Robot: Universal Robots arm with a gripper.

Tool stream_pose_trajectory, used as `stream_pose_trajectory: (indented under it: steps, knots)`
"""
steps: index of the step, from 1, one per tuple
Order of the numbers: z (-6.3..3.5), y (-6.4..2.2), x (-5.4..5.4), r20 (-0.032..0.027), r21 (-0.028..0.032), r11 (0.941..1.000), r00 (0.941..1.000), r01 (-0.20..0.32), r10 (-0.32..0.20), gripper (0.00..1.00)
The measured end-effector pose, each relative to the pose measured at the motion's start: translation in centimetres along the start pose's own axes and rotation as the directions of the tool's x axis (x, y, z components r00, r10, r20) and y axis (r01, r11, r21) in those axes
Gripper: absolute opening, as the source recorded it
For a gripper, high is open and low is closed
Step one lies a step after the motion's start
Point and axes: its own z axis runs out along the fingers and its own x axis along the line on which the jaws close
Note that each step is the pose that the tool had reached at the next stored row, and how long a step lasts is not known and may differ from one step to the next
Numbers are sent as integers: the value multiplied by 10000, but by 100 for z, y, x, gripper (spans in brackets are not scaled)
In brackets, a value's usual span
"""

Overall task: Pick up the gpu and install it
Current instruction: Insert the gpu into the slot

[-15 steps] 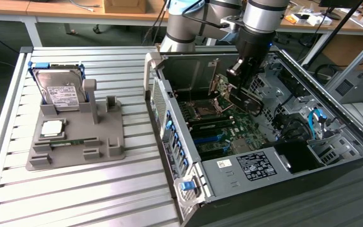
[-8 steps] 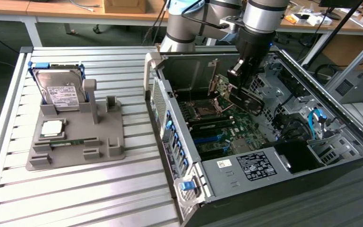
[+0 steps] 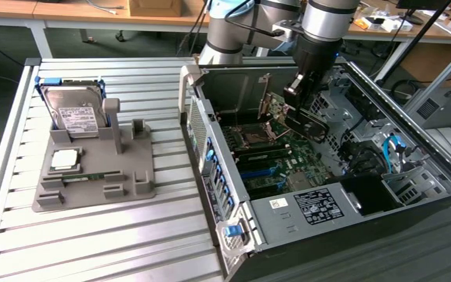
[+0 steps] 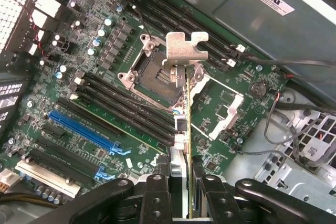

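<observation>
The gpu (image 3: 308,124) hangs edge-down inside the open computer case (image 3: 197,126), above the green motherboard (image 4: 100,85), clamped between the gripper (image 4: 182,179) fingers, its silver bracket (image 4: 186,50) leading. White and black labels (image 3: 319,205) on the case are too small to read, as is the hard drive's (image 3: 75,114). The case lies on a ribbed metal table (image 3: 92,247) beside a grey parts tray (image 3: 135,185); wooden benches (image 3: 77,12) stand behind
</observation>
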Motion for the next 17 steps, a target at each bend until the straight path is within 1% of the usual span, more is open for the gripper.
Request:
stream_pose_trajectory:
  steps: [8, 17]
  knots:
    - [0, 0, 0, 42, -13, 9993, 9993, 376, -376, 27]
    - [0, 0, 0, 100, -28, 9960, 9959, 897, -896, 27]
